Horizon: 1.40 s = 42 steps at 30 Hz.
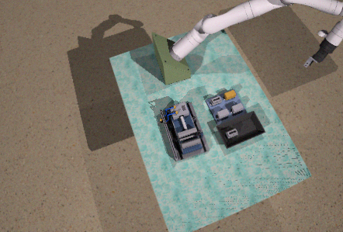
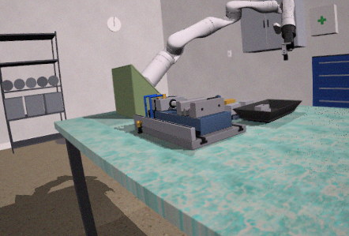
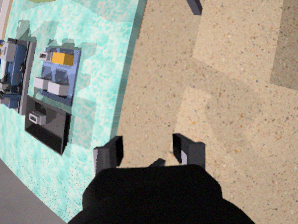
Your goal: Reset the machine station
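Note:
My gripper (image 1: 309,63) is open and empty. It hangs high in the air, off the table's right side and above the floor; it also shows in the side view (image 2: 285,54) and the wrist view (image 3: 149,152). The vise (image 1: 184,129) stands on the teal table, its hoses at the far end. To its right is the infeed plate (image 1: 225,107). On the plate lie a yellow brass blank (image 1: 230,95), two gray blanks (image 1: 223,114) (image 1: 237,109) and a pocketed finished part (image 1: 216,100). The black outfeed tray (image 1: 240,129) holds one finished part (image 1: 232,133), pocket up. I cannot tell what lies between the vise jaws.
A green wedge (image 1: 168,60) at the back of the table carries the arm's base. In the side view a shelf rack (image 2: 29,88) stands by the left wall, and a cabinet (image 2: 272,23) hangs on the wall behind the gripper.

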### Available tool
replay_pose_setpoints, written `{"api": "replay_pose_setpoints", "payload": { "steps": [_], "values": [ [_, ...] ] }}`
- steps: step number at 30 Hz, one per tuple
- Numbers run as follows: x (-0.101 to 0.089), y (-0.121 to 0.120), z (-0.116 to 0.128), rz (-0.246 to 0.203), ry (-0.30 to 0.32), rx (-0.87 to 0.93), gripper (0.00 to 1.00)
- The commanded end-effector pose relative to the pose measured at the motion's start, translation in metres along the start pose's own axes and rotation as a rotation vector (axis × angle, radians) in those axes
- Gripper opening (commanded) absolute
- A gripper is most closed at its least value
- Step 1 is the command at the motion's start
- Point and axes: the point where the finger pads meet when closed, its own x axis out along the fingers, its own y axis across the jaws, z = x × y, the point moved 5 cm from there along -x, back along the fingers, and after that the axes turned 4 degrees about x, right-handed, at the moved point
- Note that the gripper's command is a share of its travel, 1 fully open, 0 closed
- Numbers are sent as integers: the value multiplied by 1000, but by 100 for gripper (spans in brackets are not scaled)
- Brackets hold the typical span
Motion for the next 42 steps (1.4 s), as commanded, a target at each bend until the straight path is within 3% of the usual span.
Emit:
{"api": "replay_pose_setpoints", "payload": {
  "steps": [1,10,12,18,27,30,42],
  "values": [
    [24,-25,11,-12,45,-4,100],
    [79,-88,23,3,170,-8,100],
    [79,-88,23,3,170,-8,100],
    [115,-141,25,46,252,10,100],
    [156,-211,18,138,323,58,100],
    [162,-222,15,158,333,66,100],
    [207,-322,-9,323,314,186,100]
  ]
}}
